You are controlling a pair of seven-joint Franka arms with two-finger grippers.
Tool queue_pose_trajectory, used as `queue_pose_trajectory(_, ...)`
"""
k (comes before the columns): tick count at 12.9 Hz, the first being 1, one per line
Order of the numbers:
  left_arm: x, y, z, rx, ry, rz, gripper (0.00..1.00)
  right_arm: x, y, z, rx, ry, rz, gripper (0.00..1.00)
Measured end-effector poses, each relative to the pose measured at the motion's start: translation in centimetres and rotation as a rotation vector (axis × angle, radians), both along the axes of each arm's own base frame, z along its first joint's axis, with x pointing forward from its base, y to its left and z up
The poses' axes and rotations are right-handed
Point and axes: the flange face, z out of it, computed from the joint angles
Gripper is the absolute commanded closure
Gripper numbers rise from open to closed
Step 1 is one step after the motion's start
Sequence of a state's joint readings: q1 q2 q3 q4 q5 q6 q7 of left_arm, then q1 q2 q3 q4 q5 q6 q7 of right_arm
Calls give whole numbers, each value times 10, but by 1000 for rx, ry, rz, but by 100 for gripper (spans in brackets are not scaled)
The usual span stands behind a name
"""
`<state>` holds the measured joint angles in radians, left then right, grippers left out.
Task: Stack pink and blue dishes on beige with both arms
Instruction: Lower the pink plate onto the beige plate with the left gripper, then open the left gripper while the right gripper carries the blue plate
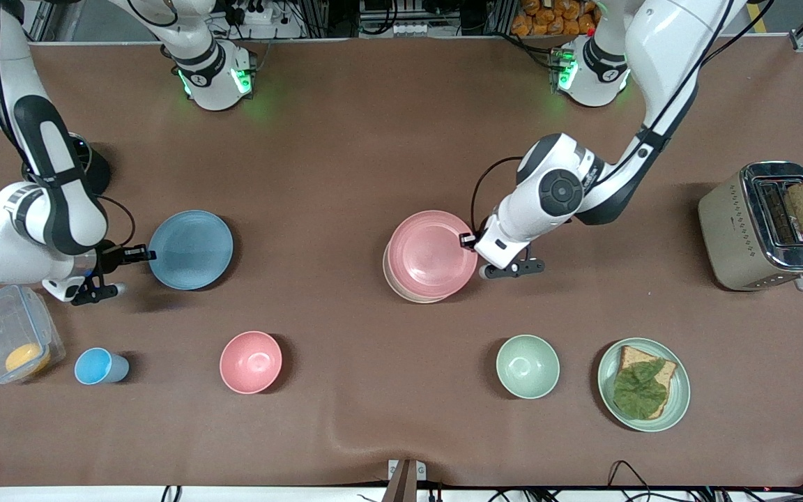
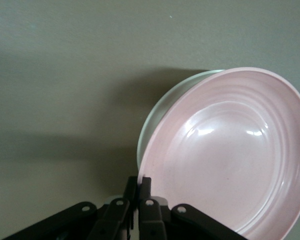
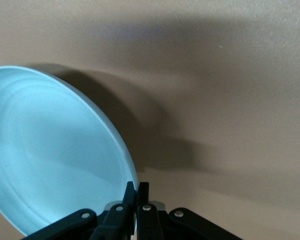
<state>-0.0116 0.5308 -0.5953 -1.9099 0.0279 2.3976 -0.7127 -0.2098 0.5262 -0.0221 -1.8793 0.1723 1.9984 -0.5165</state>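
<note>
Fingers of the left gripper are pinched tight on the rim of the pink plate, and those of the right gripper are clamped the same way on the rim of the blue plate; both wrist views show the rim caught between closed fingers.

Along the bench edge nearest the camera, going from the right arm's end, stand a clear lidded container with something orange inside, a small blue cup, a deep pink bowl, a pale green bowl and a green plate carrying bread with a leaf on top. All of them sit well apart from the two held plates.

Farther from the camera, about mid-bench, the pink plate lies over the beige plate, which peeks out as a crescent on the side nearest the camera. In the left wrist view the pink plate is tilted, its gripped edge raised. The blue plate is toward the right arm's end of the bench, and its wrist view shows it tilted too.

A toaster with a brown slice standing in it sits at the left arm's end of the bench.

Each arm bends down low from its base at the bench's farthest edge, wrist turned so its gripper meets a plate rim sideways.
</note>
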Motion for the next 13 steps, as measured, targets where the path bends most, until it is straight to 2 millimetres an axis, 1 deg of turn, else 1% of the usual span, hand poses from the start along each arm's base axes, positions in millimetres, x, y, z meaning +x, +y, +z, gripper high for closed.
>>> queue_pose_trajectory(3,1,1,-19,-15,11,12,100,8,3,7,6,9,7,100)
queue_pose_trajectory(5,0,-2,-31,-25,21,15,100,13,10,17,6,37,-4,100)
queue_pose_trajectory(8,-2,-4,-42,-31,27,13,100,23,30,34,-5,82,-24,100)
queue_pose_trajectory(12,-3,-5,-48,-25,20,-2,100,35,57,55,-31,126,-52,100)
queue_pose_trajectory(13,-3,-5,-50,-24,18,-6,93,37,64,60,-38,138,-59,100)
